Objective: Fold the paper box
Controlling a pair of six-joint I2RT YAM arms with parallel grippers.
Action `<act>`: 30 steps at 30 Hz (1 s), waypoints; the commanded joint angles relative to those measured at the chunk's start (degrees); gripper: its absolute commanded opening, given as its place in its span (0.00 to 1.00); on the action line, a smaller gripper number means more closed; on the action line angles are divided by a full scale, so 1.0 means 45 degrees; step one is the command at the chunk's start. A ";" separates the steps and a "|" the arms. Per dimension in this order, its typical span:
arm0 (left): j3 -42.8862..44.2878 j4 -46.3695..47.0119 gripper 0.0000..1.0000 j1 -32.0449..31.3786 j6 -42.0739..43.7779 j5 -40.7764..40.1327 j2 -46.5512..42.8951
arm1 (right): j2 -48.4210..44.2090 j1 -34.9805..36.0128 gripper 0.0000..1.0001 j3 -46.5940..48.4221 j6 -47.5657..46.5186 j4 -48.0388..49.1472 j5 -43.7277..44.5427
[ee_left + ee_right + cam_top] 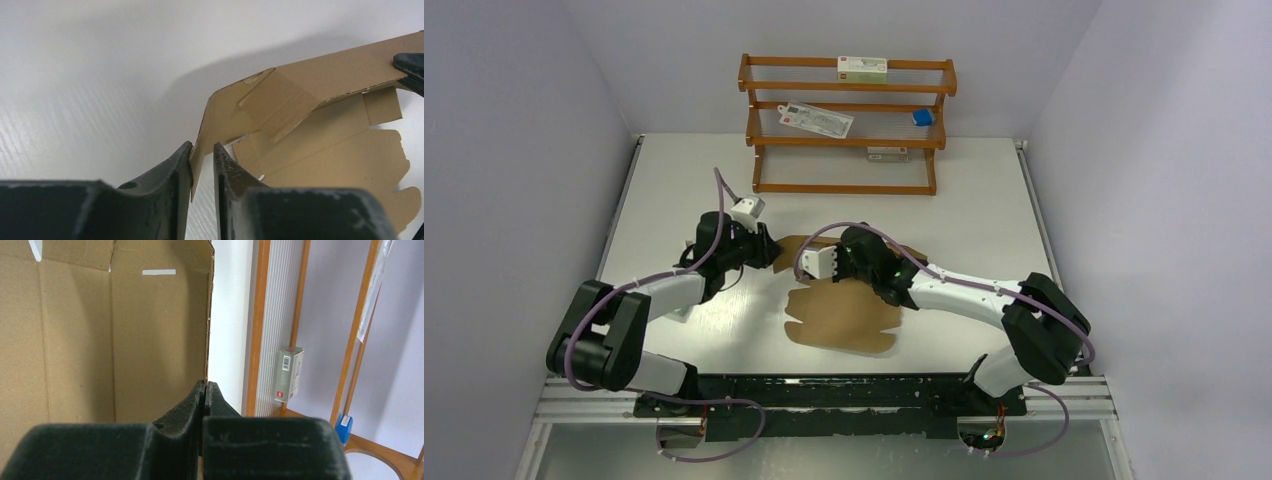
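I see the flat brown cardboard paper box [844, 322] on the white surface [984, 210], in front of the orange wooden rack [844, 142]. My right gripper [205, 386] has its jaws clamped on the box's raised rack-side edge. The left gripper [202, 148] jaws stand slightly apart astride a lifted flap.

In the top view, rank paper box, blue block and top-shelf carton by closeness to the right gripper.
1. paper box, pinched in the right gripper.
2. blue block, middle shelf of the wooden rack.
3. white carton, its top shelf.
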 commanded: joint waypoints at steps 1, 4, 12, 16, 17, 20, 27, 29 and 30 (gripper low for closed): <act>-0.0032 0.0596 0.24 -0.0374 0.0111 0.0025 0.0013 | -0.0448 0.0172 0.00 -0.0297 -0.0205 0.0733 0.0366; -0.0034 0.0390 0.17 -0.0677 -0.0004 -0.0163 -0.0435 | -0.0449 0.0210 0.00 -0.0468 -0.0278 0.0977 0.0573; 0.0007 -0.0216 0.12 -0.2151 -0.0410 -0.1142 -0.1819 | -0.0488 0.0310 0.00 -0.0932 -0.0320 0.1912 0.0952; -0.0150 -0.0333 0.11 -0.2595 -0.0430 -0.1786 -0.1862 | -0.0524 0.0420 0.00 -0.1093 -0.0299 0.2249 0.1203; -0.0208 -0.0304 0.11 -0.2682 -0.0455 -0.1866 -0.1815 | -0.0576 0.0450 0.00 -0.1198 -0.0317 0.2394 0.1264; -0.0468 -0.0188 0.11 -0.3024 -0.0483 -0.2388 -0.1694 | -0.0682 0.0538 0.00 -0.1632 -0.0409 0.2968 0.1451; -0.1353 0.0729 0.11 -0.3966 -0.1345 -0.3523 -0.2023 | -0.0693 0.0906 0.00 -0.2338 -0.0427 0.3967 0.2184; -0.1641 0.0974 0.11 -0.4440 -0.1550 -0.4026 -0.2320 | -0.0746 0.1042 0.00 -0.2699 -0.0589 0.4547 0.2386; -0.1751 0.1046 0.11 -0.4607 -0.1650 -0.4310 -0.2441 | -0.0785 0.1121 0.00 -0.2861 -0.0669 0.4781 0.2479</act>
